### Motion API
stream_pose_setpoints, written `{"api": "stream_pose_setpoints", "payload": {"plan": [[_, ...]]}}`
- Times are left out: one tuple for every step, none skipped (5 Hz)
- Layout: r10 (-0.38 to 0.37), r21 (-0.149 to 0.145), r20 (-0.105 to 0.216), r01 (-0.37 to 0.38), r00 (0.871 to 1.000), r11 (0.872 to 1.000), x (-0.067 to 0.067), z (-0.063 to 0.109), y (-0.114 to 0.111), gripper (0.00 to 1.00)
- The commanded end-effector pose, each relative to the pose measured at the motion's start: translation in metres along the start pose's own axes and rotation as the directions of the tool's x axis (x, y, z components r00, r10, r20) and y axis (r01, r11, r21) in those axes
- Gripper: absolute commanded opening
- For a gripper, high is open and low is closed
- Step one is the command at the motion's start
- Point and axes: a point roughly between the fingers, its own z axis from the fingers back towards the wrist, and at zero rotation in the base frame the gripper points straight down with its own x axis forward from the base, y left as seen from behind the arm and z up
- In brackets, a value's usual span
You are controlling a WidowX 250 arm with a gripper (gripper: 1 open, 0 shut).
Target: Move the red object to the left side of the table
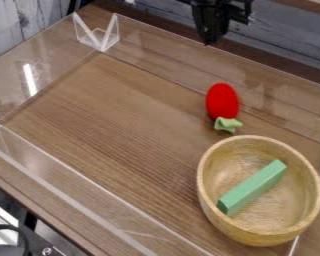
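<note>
The red object [223, 100] lies on the table [123, 120], right of centre, its pale green leafy tip [228, 124] pointing toward the front. My gripper [214, 38] hangs high above and behind it, near the top edge of the view. Its fingers are shut and nothing is between them. It does not touch the red object.
A round light wooden bowl [260, 215] stands at the front right with a green rectangular block [252, 186] lying in it. Low clear acrylic walls [29, 75] border the tabletop, and a small folded clear stand [96, 33] sits at the back left.
</note>
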Motion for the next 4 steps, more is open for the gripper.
{"api": "stream_pose_setpoints", "payload": {"plan": [[-0.013,-0.001,0.029,0.014,0.999,1.0,0.004,0.004,-0.002,1.0],[-0.04,-0.017,-0.005,0.04,0.999,0.999,0.001,-0.009,-0.006,1.0],[-0.074,-0.036,-0.032,0.073,0.997,0.997,-0.004,-0.023,-0.011,1.0],[-0.094,-0.041,-0.054,0.092,0.994,0.995,-0.005,-0.039,-0.014,1.0]]}}
